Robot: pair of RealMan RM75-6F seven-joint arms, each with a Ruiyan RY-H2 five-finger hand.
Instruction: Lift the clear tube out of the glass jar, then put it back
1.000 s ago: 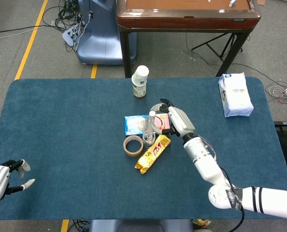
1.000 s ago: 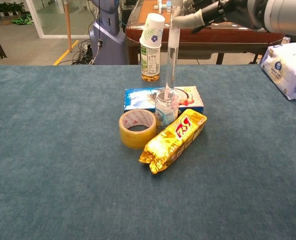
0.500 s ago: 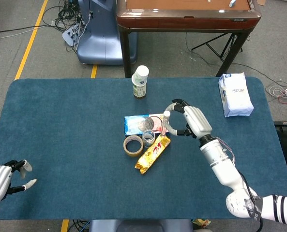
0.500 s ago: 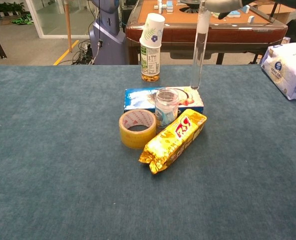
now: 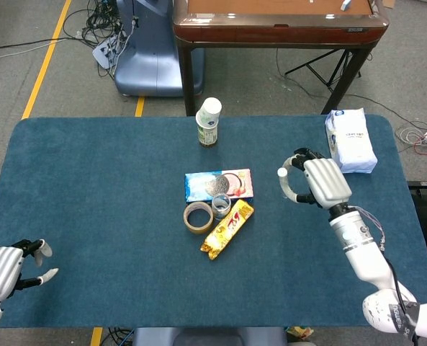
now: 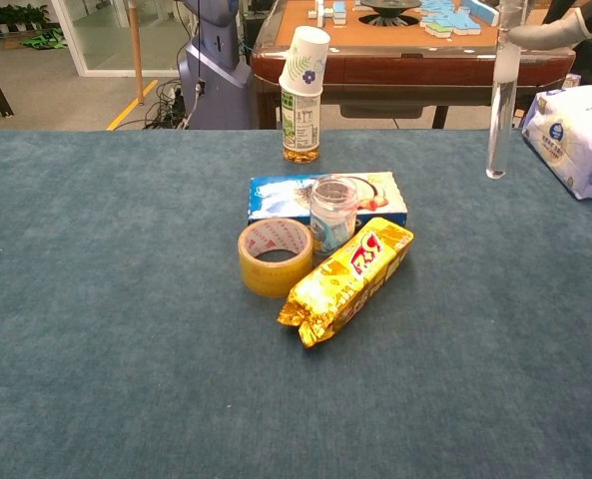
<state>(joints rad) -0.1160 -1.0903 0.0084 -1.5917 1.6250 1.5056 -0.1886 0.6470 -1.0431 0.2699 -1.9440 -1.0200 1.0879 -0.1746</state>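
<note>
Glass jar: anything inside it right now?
The glass jar looks empty. The clear tube hangs upright off to its right, held by the right hand. The label hides the jar's bottom.

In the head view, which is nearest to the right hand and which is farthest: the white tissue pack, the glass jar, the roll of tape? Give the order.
From the right hand, which holds the clear tube:
1. White tissue pack, just behind it near the table's far right edge.
2. Glass jar, toward the table's middle, left of the hand.
3. Roll of tape, beside the jar, further left.

Head view: high, angled steeply down over the whole table (image 5: 91, 216). Chest view: low, near, facing 12 o'clock. Both share the tape roll (image 5: 196, 217) cluster.
</note>
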